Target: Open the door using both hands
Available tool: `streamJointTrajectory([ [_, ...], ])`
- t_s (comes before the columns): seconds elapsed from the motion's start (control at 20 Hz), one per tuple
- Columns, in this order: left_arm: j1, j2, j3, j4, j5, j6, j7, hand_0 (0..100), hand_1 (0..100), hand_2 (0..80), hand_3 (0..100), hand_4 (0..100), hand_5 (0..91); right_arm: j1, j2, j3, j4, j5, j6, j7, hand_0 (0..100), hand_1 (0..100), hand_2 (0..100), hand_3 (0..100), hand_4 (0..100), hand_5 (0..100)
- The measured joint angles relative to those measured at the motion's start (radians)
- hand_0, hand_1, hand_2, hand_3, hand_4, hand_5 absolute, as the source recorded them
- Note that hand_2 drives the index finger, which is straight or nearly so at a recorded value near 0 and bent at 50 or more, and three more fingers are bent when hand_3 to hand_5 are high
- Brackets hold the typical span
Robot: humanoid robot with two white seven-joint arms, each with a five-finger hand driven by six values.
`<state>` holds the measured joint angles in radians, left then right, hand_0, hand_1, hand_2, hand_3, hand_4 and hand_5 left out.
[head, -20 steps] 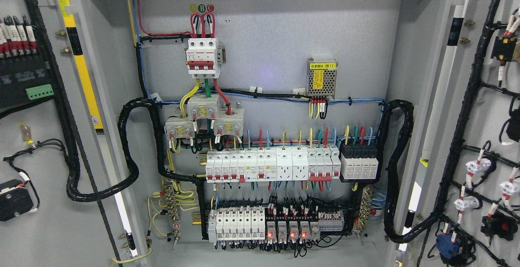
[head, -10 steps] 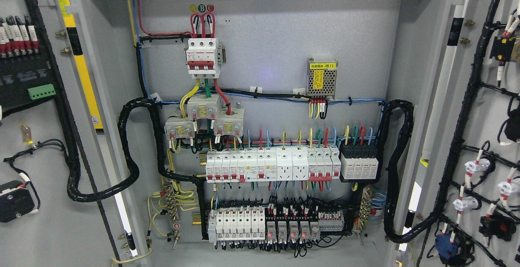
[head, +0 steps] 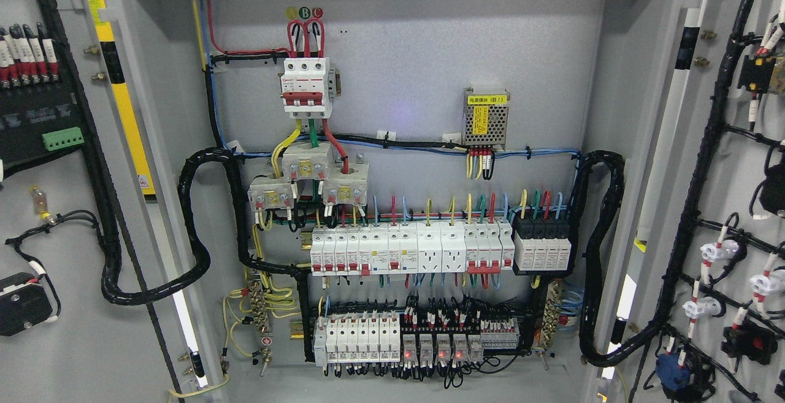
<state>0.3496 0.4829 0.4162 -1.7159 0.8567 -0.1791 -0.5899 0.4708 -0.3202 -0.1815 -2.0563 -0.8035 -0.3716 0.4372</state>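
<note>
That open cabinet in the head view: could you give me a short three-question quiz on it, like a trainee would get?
1. True or false: both doors, the left door and the right door, stand swung open.
2. What colour are the small lights glowing on the relays in the bottom row?
A. green
B. red
C. blue
3. Fill in: the power supply module with the yellow label is mounted to the ____ of the three-pole main breaker.

Key
1. true
2. B
3. right

Neither robot hand shows in this view.
</note>
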Motion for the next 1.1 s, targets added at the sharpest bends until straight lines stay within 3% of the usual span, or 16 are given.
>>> streamJointTrajectory([
  [0.25, -0.004, -0.077, -0.084, -0.038, -0.139, -0.010, 0.019, 0, 0, 0.0, 0, 0, 0.0, -0.009, 0.013, 0.145, 0.118, 0.117, 0.004, 0.001, 20, 12, 0, 0, 0, 0],
  [0.55, 0.005, -0.229, -0.201, 0.012, -0.439, -0.035, 0.023, 0, 0, 0.0, 0, 0, 0.0, -0.027, 0.076, 0.265, 0.378, 0.257, -0.002, -0.011, 20, 12, 0, 0, 0, 0],
  [0.65, 0.007, -0.272, -0.236, 0.070, -0.511, -0.075, 0.028, 0, 0, 0.0, 0, 0, 0.0, -0.040, 0.098, 0.292, 0.479, 0.289, -0.005, -0.011, 20, 12, 0, 0, 0, 0],
  [0.85, -0.004, -0.335, -0.290, 0.251, -0.595, -0.142, 0.051, 0, 0, 0.0, 0, 0, 0.0, -0.067, 0.137, 0.332, 0.684, 0.329, -0.005, -0.012, 20, 12, 0, 0, 0, 0],
  [1.1, -0.079, -0.388, -0.316, 0.576, -0.636, -0.173, 0.059, 0, 0, 0.0, 0, 0, 0.0, -0.154, 0.190, 0.351, 0.978, 0.350, 0.003, -0.011, 20, 12, 0, 0, 0, 0],
])
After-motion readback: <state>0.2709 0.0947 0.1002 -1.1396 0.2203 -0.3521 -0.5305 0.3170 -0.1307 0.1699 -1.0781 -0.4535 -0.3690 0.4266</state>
